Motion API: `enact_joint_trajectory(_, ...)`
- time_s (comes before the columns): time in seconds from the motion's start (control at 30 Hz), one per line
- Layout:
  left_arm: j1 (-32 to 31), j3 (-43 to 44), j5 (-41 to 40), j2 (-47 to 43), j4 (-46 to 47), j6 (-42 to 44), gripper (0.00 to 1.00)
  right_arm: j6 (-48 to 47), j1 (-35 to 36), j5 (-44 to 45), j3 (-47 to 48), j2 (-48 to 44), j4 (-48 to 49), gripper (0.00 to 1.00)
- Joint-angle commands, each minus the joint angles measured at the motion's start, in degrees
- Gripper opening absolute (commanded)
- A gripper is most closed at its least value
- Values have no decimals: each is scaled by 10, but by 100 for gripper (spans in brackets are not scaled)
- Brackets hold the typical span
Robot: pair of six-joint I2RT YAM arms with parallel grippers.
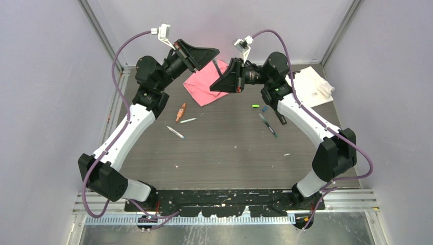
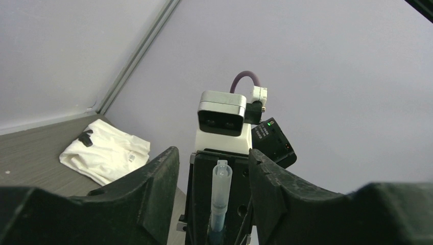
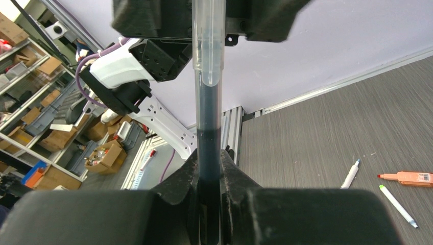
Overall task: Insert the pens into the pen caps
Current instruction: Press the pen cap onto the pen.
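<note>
We see the right tool (image 3: 208, 176) clamped tight on a dark pen (image 3: 208, 127), raised off the desk (image 1: 230, 148) and pointed at the left tool (image 2: 214, 155). A clear cap (image 3: 208, 46) sits over the pen's far end. The left tool brackets that cap, its fingers (image 2: 161, 178) apart on either side, not touching. On the desk lie an orange pen (image 1: 181, 112) and a green cap (image 1: 255, 106) beside a blue cap (image 1: 264, 108).
</note>
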Motion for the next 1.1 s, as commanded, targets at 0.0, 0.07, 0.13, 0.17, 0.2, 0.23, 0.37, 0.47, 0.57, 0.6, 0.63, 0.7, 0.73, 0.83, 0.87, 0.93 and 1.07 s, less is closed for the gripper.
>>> enact_joint_trajectory(0.0,-4,28,14,6,13,-3,20,-12,3,-4,19,-11,1,1)
enact_joint_trajectory(0.07,-6,31,28,11,16,-7,6,-13,2,-2,21,-10,-1,1)
enact_joint_trajectory(0.13,-9,30,41,14,16,-7,1,-13,3,-1,26,-9,-6,1)
enact_joint_trajectory(0.17,-11,27,46,13,15,-5,1,-14,3,0,29,-9,-9,1)
enact_joint_trajectory(0.2,-13,25,54,11,11,-1,0,-15,3,2,33,-8,-11,1)
enact_joint_trajectory(0.23,-15,25,64,9,1,10,1,-15,2,3,38,-7,-11,1)
enact_joint_trajectory(0.37,-40,24,93,-5,-108,81,1,-45,-14,27,85,2,-63,1)
enact_joint_trajectory(0.47,-62,27,109,-6,-204,117,1,-87,-39,55,144,19,-106,1)
enact_joint_trajectory(0.57,-84,5,58,-12,-242,115,1,-191,-42,99,219,36,-225,1)
enact_joint_trajectory(0.6,-93,-2,29,-13,-257,110,1,-238,-37,119,245,40,-284,1)
enact_joint_trajectory(0.63,-105,-5,-13,-14,-280,104,1,-262,-31,133,268,46,-327,1)
enact_joint_trajectory(0.7,-131,-14,-84,-16,-301,101,0,-241,-28,128,284,58,-316,1)
enact_joint_trajectory(0.73,-143,-20,-101,-16,-297,100,1,-201,-27,111,277,62,-266,1)
enact_joint_trajectory(0.83,-149,-70,-65,-13,-162,49,1,-72,-19,63,258,72,-92,1)
enact_joint_trajectory(0.87,-146,-79,-35,-7,-124,33,1,-50,-16,56,256,73,-64,1)
enact_joint_trajectory(0.93,-144,-82,25,10,-77,6,0,-33,-14,57,257,72,-45,1)
enact_joint_trajectory(1.07,-141,-74,92,18,-120,16,1,-144,-39,103,312,71,-194,1)
